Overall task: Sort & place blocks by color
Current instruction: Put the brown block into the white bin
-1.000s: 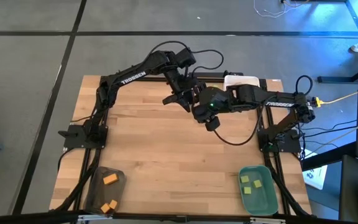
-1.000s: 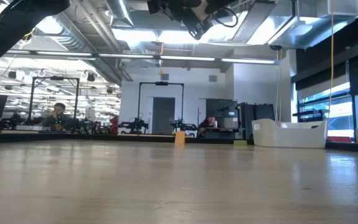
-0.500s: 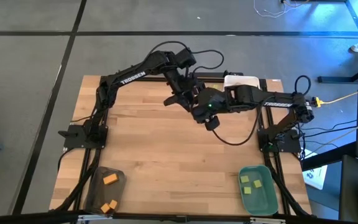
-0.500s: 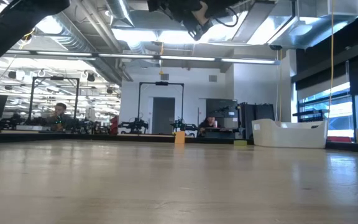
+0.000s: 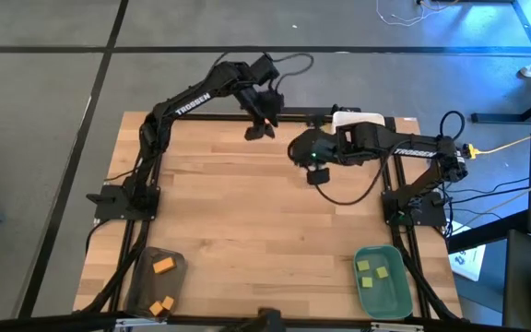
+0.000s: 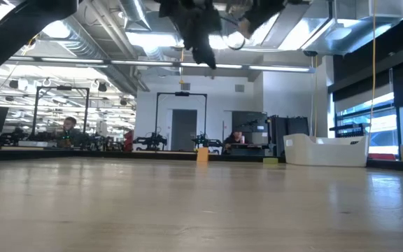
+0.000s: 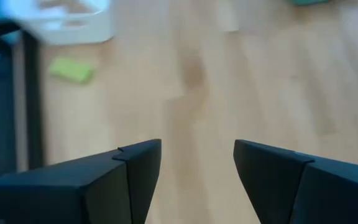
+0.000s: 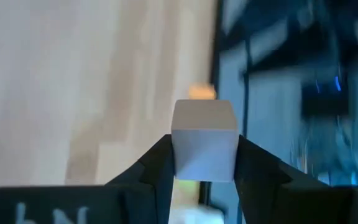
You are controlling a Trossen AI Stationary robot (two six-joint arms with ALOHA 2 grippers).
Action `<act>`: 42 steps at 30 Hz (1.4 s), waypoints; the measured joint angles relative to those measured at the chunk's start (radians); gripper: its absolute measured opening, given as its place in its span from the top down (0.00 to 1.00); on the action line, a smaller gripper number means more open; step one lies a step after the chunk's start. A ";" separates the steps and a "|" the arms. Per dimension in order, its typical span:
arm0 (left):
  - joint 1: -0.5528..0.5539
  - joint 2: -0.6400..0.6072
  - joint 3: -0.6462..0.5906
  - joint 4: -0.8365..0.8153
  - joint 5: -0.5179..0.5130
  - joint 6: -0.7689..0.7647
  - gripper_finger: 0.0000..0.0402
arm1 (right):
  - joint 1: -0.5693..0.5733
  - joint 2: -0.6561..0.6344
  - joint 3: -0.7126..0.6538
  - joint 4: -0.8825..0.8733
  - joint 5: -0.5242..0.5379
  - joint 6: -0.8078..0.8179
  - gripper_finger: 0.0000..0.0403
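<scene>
Wooden tabletop (image 5: 247,221) fills the high view's middle. At lower left, a grey tray (image 5: 153,279) holds orange blocks (image 5: 162,266). Toward upper centre, the left gripper (image 7: 197,171) hovers spread apart, holding nothing. Just right of it, the right gripper (image 8: 204,163) clamps a pale block (image 8: 204,140). At lower right, a green tray (image 5: 383,278) holds green blocks (image 5: 382,272).

Orange blocks (image 5: 162,266): four. Green blocks (image 5: 380,271): four. Pale block (image 8: 204,139): one. Trays: grey (image 5: 139,278), green (image 5: 404,291), white (image 5: 358,118).
</scene>
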 joint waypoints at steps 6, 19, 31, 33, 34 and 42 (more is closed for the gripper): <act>0.069 0.000 0.000 0.003 -0.007 0.000 0.51 | -0.135 -0.005 0.000 -0.176 0.043 0.241 0.68; 0.130 0.000 0.000 0.006 0.004 -0.007 0.51 | -0.655 -0.009 -0.217 -0.272 -0.091 0.432 0.68; 0.130 0.000 -0.001 0.018 0.001 0.007 0.51 | -0.960 -0.008 -0.596 0.003 -0.273 0.437 0.68; 0.130 0.000 -0.001 0.018 0.000 0.007 0.51 | -0.980 -0.007 -0.629 0.046 -0.274 0.425 0.68; 0.130 0.000 -0.001 0.019 0.001 0.007 0.51 | -0.985 -0.006 -0.642 0.069 -0.283 0.417 0.68; 0.130 0.000 -0.002 0.046 0.000 -0.002 0.51 | -0.992 -0.006 -0.683 0.152 -0.302 0.418 0.68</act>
